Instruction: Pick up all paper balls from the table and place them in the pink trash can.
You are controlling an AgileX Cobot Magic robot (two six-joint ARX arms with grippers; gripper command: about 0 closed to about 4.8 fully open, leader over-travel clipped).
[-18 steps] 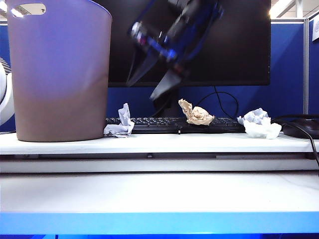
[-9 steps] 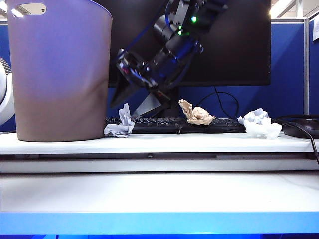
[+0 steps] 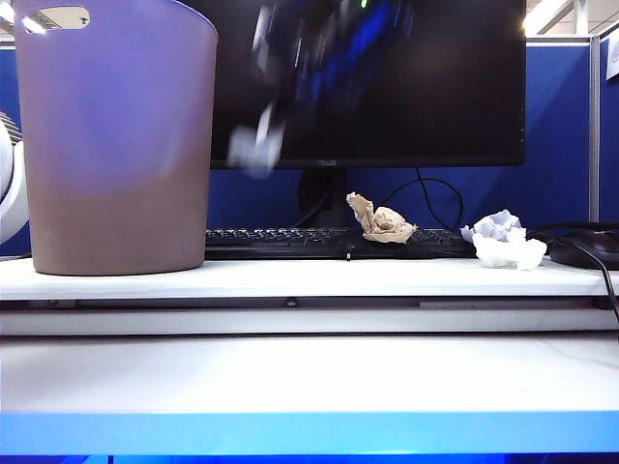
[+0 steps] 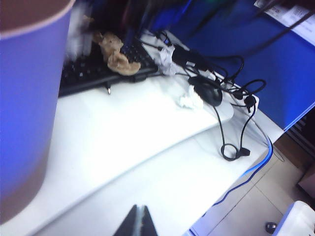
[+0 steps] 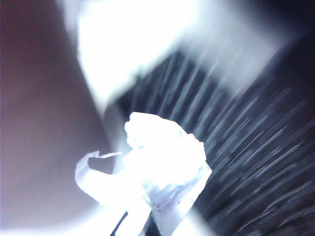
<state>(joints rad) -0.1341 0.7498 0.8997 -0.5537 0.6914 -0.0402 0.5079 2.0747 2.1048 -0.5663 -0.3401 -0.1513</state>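
Note:
My right gripper (image 3: 263,114), a blur in front of the monitor, is shut on a white paper ball (image 3: 256,145) held in the air just right of the pink trash can (image 3: 116,145). In the right wrist view the ball (image 5: 165,157) sits at the tips of the right gripper (image 5: 138,223), with the bin wall (image 5: 39,123) beside it. A tan paper ball (image 3: 380,220) lies on the keyboard (image 3: 290,240). Another white paper ball (image 3: 503,240) rests on the table (image 3: 309,280) at the right. My left gripper (image 4: 140,221) is shut and empty above the table, near the bin (image 4: 24,98).
A black monitor (image 3: 435,87) stands behind the keyboard. A mouse (image 3: 590,246) and its cables lie at the far right. In the left wrist view a small white paper ball (image 4: 189,98) lies next to the mouse (image 4: 206,91). The table's blue front edge (image 3: 309,432) runs along the bottom.
The right gripper came down to the white paper ball beside the bin, shut on it and lifted it off the table; that spot by the keyboard is now bare.

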